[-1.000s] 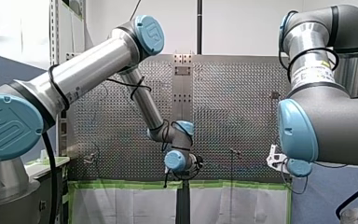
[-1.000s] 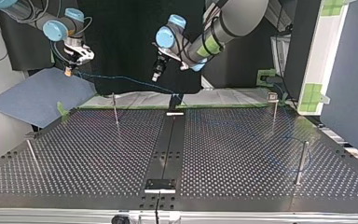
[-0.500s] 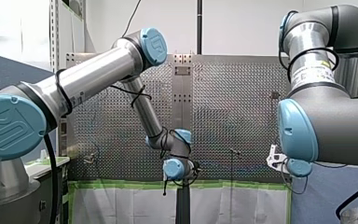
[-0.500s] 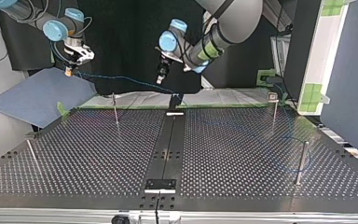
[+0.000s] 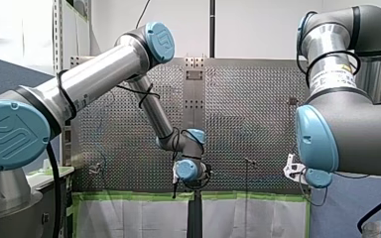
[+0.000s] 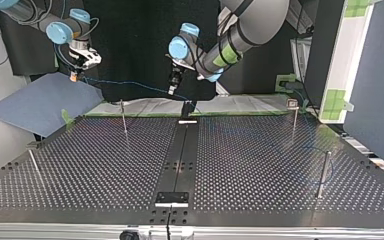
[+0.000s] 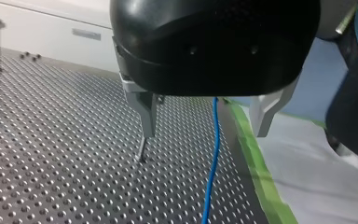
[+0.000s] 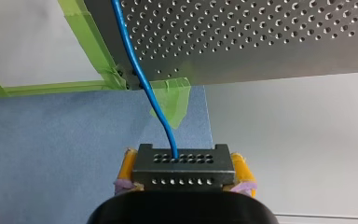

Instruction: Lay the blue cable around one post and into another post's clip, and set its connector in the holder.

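Note:
In the right wrist view my right gripper (image 8: 182,184) is shut, its yellow pads (image 8: 127,164) clamping the black connector (image 8: 182,167) of the blue cable (image 8: 137,70). In the top view that gripper (image 6: 74,76) hangs off the table's far left corner, above a blue mat. The cable (image 6: 130,84) runs from it in the air toward the table's far middle. My left gripper (image 6: 171,89) hangs over that stretch. In the left wrist view its metal fingers (image 7: 144,112) stand open on either side of the cable (image 7: 213,144), apart from it. In the front view this gripper (image 5: 175,188) is low at the middle.
Thin posts stand on the perforated table (image 6: 260,165): one at the far left (image 6: 123,117), one at the far right (image 6: 294,117), one at the near right (image 6: 323,175) with cable looped by it, one at the near left (image 6: 34,165). Green tape (image 7: 256,163) edges the table.
My left arm's elbow swung and its gripper shifted slightly and came down nearer the cable. My right gripper and the connector stayed put.

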Available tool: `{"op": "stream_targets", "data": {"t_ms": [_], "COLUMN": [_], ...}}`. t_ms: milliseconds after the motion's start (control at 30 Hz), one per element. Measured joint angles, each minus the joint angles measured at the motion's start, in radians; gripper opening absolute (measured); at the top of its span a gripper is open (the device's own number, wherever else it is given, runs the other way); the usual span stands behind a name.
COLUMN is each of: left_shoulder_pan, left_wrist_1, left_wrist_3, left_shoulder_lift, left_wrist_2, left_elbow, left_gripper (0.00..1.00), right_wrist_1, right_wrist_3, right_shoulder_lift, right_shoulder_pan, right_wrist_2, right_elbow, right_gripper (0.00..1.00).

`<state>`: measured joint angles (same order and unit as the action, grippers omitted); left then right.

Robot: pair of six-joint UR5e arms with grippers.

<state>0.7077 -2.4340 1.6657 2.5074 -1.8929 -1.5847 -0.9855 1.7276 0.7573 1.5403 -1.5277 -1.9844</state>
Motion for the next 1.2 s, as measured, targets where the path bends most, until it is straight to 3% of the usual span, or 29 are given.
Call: {"op": "stream_targets", "data": {"t_ms": [333, 600, 867, 1200], "left_shoulder_pan": [0.0, 0.0, -0.001, -0.016], "left_wrist_1": [-0.007, -0.001, -0.053, -0.074], "left_wrist_3": [-0.055, -0.041, -0.031, -0.012], "left_shoulder_lift": [0.002, 0.006, 0.05, 0.055], "left_wrist_2": [-0.033, -0.033, -0.044, -0.059], "left_elbow": [0.001, 0.008, 0.071, 0.113], "left_gripper": [1.0, 1.0, 1.0, 1.0], "right_wrist_1": [0.002, 0.001, 0.002, 0.003], "right_wrist_3": [0.0, 0.0, 0.001, 0.001], "right_shoulder_lift": [0.0, 0.0, 0.0, 0.0], "right_shoulder_pan": [0.002, 0.004, 0.004, 0.002], "right_wrist_2": [0.0, 0.0, 0.002, 0.001], "right_elbow": [0.0, 0.0, 0.0, 0.0], "right_gripper": [0.0, 0.0, 0.0, 0.0]}}
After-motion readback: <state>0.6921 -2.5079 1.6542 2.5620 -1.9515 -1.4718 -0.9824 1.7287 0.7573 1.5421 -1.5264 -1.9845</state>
